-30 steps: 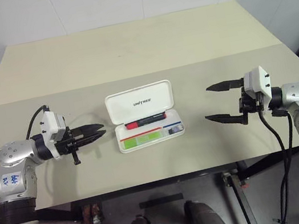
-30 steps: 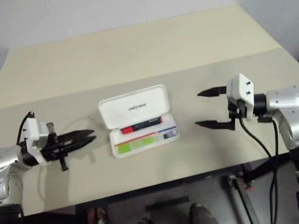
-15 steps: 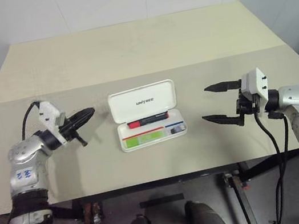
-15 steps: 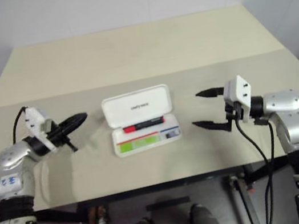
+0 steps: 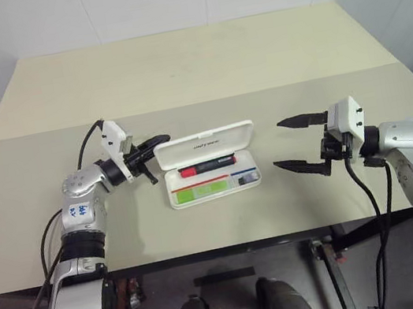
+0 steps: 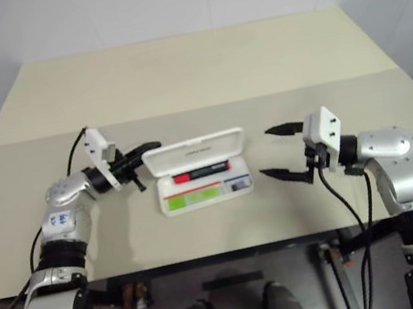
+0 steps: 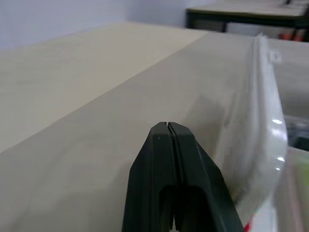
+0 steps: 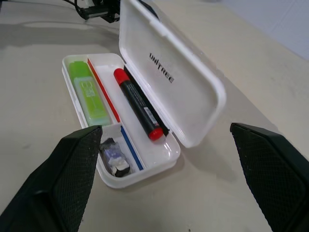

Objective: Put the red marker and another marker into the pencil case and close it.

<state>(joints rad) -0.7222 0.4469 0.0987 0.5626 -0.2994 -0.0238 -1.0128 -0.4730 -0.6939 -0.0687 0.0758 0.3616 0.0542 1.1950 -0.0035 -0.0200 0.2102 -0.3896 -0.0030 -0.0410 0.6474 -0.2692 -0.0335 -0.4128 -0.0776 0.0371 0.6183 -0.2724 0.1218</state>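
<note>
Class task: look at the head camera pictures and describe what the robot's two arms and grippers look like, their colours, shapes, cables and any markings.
Both arms are rounded silver-grey metal with black joint bands. Each ends in a white boxy wrist block carrying two slim, pointed black fingers: the left gripper and the right gripper. Seen close, the right fingers have a mesh-textured surface. A black cable loops from each wrist block. The left arm bears a white sticker with blue handwriting.

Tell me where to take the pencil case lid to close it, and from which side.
Don't pinch it; push. The lid stands partly raised on its hinge, far side of the pencil case, both markers already inside. Its back face near the free top edge gives most leverage, so come from behind. The shut left claw is at the lid's left rear corner, probably the better contact; the open right claw stands off to the right.
</note>
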